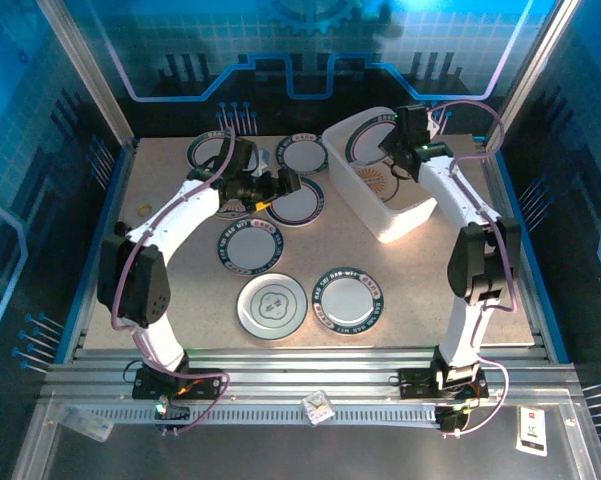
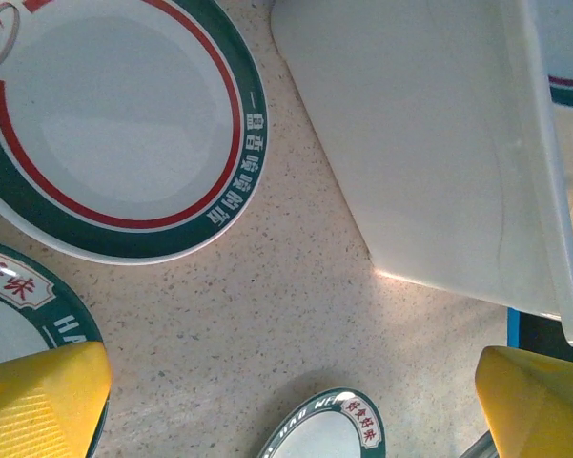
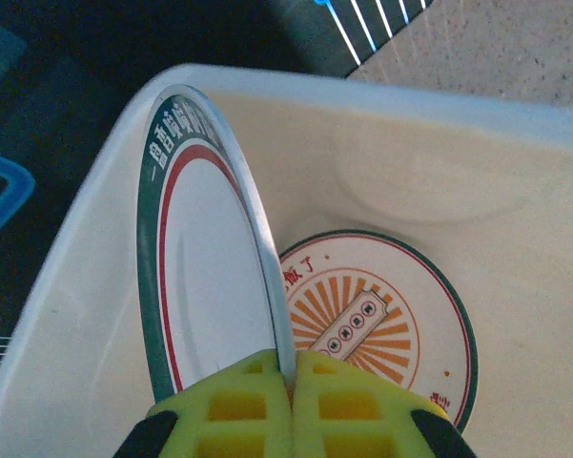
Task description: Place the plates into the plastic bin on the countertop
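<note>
Right wrist view: my right tool (image 3: 291,382) pinches 1 plate (image 3: 205,277) by its rim, tilted on edge inside the bin (image 3: 515,124), beside a flat sunburst plate (image 3: 372,324). Its lower edge is hidden, so it is perhaps not down yet. This is the placing step; next I lower and let go. My left tool (image 2: 286,405) hangs spread over the bench (image 2: 296,286).

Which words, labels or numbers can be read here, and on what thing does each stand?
"HAO WE…" and red "好味": rim of the bottom plate.
"好味" and "HA": rim of the left plate.
White Chinese characters, rim of the large plate: too blurred to read.
White characters, rim of the held plate: blurred too.
Red characters on the sunburst plate: partly hidden.
</note>
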{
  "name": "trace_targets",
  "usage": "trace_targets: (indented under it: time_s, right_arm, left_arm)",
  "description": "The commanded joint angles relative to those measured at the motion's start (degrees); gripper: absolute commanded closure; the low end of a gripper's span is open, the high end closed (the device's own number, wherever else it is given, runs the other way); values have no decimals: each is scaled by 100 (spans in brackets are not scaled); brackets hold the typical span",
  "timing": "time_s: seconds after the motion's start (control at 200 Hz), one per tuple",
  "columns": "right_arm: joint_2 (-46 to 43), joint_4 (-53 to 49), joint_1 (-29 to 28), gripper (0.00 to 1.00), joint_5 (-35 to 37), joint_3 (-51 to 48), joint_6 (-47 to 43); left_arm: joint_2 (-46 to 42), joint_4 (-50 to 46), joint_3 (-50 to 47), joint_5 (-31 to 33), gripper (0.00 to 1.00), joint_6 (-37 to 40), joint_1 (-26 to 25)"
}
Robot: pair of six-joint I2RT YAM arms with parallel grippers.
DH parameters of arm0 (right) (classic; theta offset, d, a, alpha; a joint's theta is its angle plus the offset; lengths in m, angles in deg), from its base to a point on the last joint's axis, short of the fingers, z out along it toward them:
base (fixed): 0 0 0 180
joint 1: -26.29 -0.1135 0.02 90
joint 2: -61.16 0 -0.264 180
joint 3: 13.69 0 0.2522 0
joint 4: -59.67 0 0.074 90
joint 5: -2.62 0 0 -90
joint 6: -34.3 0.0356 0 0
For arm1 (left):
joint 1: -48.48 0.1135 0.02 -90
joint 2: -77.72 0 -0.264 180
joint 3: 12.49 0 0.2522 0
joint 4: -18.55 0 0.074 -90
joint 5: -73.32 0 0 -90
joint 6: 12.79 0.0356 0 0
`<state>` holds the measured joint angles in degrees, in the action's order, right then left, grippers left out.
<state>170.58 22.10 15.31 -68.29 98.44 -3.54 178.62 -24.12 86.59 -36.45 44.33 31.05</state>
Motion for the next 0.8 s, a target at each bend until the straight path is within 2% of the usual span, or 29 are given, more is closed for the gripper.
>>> trace_targets:
  time_s: [0.0,0.605,0.795]
  right_arm:
    - [130,282,-129,100,251,195,310]
    - [-175,11,-165,100,852,-608,902]
    - [143,-185,-167,100,805,-427,1040]
  left_arm:
    - [133,-584,355,130,1,138,-32]
    - [270,-312,231,61,1,137,-40]
    - [373,-360,283,4,1,230,-41]
